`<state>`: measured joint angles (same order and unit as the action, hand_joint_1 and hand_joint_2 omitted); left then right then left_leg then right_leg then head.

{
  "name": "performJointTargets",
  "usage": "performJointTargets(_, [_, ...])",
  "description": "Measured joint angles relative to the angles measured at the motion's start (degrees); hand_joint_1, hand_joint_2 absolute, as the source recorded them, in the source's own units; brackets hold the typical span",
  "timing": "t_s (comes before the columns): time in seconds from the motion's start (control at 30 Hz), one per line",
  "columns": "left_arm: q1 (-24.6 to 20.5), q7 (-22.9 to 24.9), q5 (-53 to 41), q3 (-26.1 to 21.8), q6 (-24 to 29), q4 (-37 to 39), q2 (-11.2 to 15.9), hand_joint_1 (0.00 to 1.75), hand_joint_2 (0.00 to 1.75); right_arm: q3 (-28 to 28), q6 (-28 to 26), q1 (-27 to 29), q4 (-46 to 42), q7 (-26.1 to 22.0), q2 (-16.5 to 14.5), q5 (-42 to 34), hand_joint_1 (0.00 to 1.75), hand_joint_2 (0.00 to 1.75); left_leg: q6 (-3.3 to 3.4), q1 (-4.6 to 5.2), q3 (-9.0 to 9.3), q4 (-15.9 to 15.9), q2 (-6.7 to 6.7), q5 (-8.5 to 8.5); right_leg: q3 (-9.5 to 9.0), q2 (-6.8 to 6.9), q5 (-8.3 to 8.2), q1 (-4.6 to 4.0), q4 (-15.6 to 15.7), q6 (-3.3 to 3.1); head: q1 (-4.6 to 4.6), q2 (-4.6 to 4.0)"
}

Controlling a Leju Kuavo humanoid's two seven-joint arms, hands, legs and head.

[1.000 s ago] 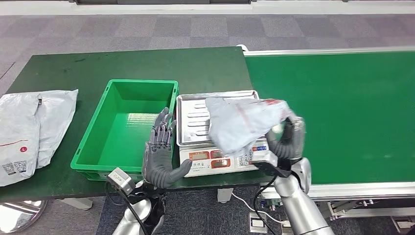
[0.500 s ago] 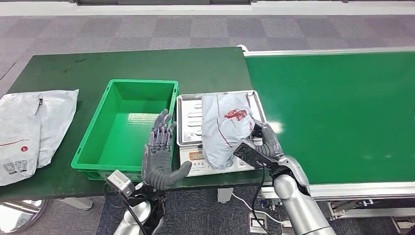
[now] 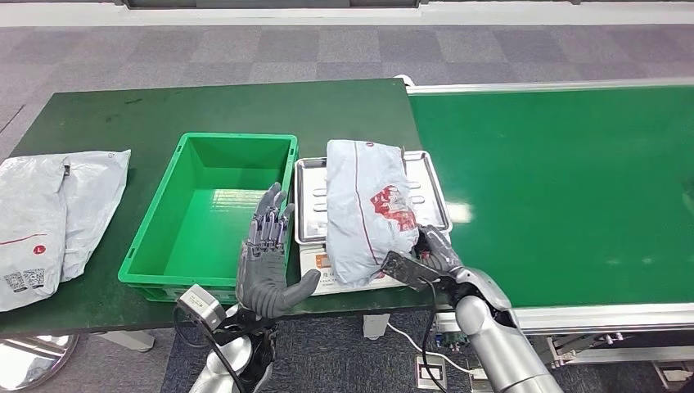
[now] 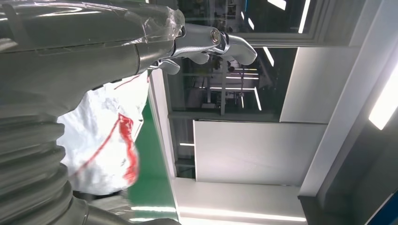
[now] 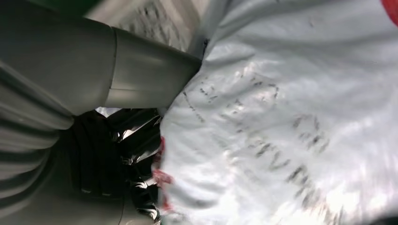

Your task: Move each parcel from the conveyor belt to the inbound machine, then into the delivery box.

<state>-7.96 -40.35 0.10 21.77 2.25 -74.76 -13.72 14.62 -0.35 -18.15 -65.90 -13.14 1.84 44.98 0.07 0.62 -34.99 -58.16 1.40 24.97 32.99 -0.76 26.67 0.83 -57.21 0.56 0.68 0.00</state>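
Observation:
A grey plastic parcel (image 3: 364, 209) with red print lies lengthwise across the steel tray (image 3: 309, 176) of the inbound scale, its near end drooping over the scale's button panel (image 3: 317, 264). My right hand (image 3: 430, 254) grips that near end at its right corner. In the right wrist view the thumb (image 5: 141, 75) presses on the crinkled parcel (image 5: 281, 117) with the dark fingers beneath it. My left hand (image 3: 266, 254) stands upright with fingers spread, holding nothing, in front of the green delivery box (image 3: 237, 139). The left wrist view catches the parcel (image 4: 101, 140) beyond the hand's grey cover (image 4: 70, 56).
The green conveyor belt (image 3: 556, 188) runs to the right of the scale. The box sits directly left of the scale on the dark green table (image 3: 123, 115). Two flat grey parcels (image 3: 49, 213) lie at the table's far left edge.
The right hand swung the parcel leftward from the belt side and lowered it flat onto the scale tray, sinking toward the scale's front. The left hand has not moved.

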Motion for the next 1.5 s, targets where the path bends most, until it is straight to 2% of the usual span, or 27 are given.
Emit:
performJointTargets(0.1, [0.01,0.00,0.18,0.00,0.08,0.15,-0.07,0.00,1.75,0.71,-3.00,-0.54,2.00,-4.56,0.01,-2.52,0.00,1.75,0.01,0.00,0.00,0.00,0.01,-0.01,-0.01,0.00,-0.01,0.00,0.00,0.00,0.00,0.00])
performJointTargets(0.17, [0.02,0.00,0.25,0.00,0.15,0.20,-0.12,0.00,1.75,0.74,-5.23,-0.66,2.10,-6.65,0.00,-4.79,0.00,1.75,0.01,0.00,0.00,0.00,0.01,-0.01,-0.01,0.00,-0.01,0.00,0.00,0.00,0.00,0.00])
performJointTargets(0.23, [0.01,0.00,0.25,0.00,0.15,0.29,-0.14,0.00,1.75,0.74,-6.03,-0.58,1.57,-6.82,-0.01,-6.22,0.00,1.75,0.01,0.00,0.00,-0.01,0.01,-0.01,0.00,-0.01,0.00,0.01,0.00,0.00,0.00,0.00])
performJointTargets(0.97, [-0.01,0.00,0.06,0.00,0.15,0.69,-0.19,0.00,1.75,0.74,-6.10,0.45,-0.88,-6.09,-0.01,-7.34,0.00,1.75,0.00,0.00,0.00,-0.01,0.00,0.00,0.02,-0.02,0.00,0.01,0.01,0.00,0.00,0.00])
performJointTargets(1.1, [-0.19,0.00,-0.04,0.00,0.01,1.14,-0.27,0.00,1.75,0.74,-6.98,1.37,-1.73,-6.11,-0.01,-8.24,0.00,0.00,0.00,0.00,0.00,-0.01,0.00,0.00,0.03,-0.02,0.00,0.01,0.01,0.00,0.00,0.00])
performJointTargets(1.27, [-1.74,0.34,-0.10,0.00,-0.25,2.87,-0.32,0.00,1.75,0.74,-9.87,3.54,-5.17,-7.48,0.12,-9.62,0.00,0.00,0.00,0.00,0.00,-0.01,-0.02,0.00,0.04,-0.05,0.00,0.01,0.02,0.00,0.00,0.00])
performJointTargets(1.5, [-3.00,2.21,-0.75,-0.73,-0.99,4.74,-0.23,0.00,1.75,0.52,-10.55,7.49,-11.95,-6.23,0.92,-9.40,0.00,0.00,-0.01,0.00,0.00,-0.01,-0.03,0.01,0.05,-0.07,0.00,0.01,0.01,0.00,0.00,0.00])
